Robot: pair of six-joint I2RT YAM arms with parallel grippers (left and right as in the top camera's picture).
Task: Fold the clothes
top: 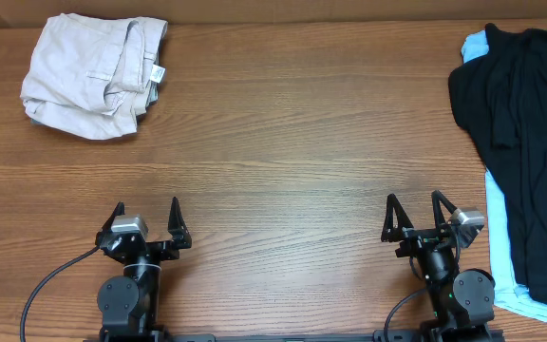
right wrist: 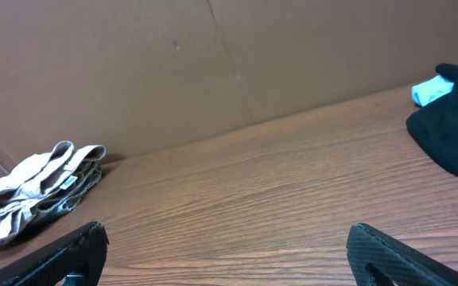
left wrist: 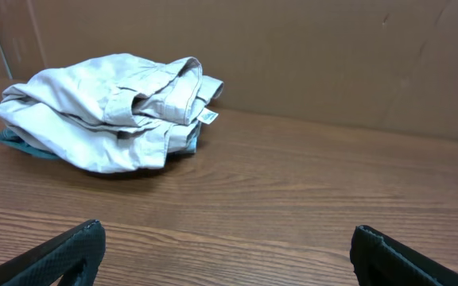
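— Wood-grain table is being backed by a brown cardboard wall along the far edge. Where are the clothes being kept?

— In two lots, well apart. The whitish-grey garment is being left bundled at the far left corner, roughly doubled over, with a white tag showing on its right side. A sliver of teal cloth is being glimpsed beneath it in the left wrist view. A black garment is being draped loosely over a pale-blue garment along the right edge.

— Is anything being gripped?

— Nothing. The left tool and the right tool are both being held spread wide, with only bare table between the fingers.

— How are the arms being posed?

— Both are being kept tucked low at the near edge, with fingers pointed toward the far wall, well clear of either pile.

— Which step is being judged to be in hand?

— A gap between garments, by the look of it. The whitish-grey bundle appears set aside, while the right-hand heap is lying unfolded.

— What is being called for next?

— Most likely a reach by the right arm to the right and far. The black garment would need to be pinched by an edge and dragged to the bare middle, so it can be flattened before folding.
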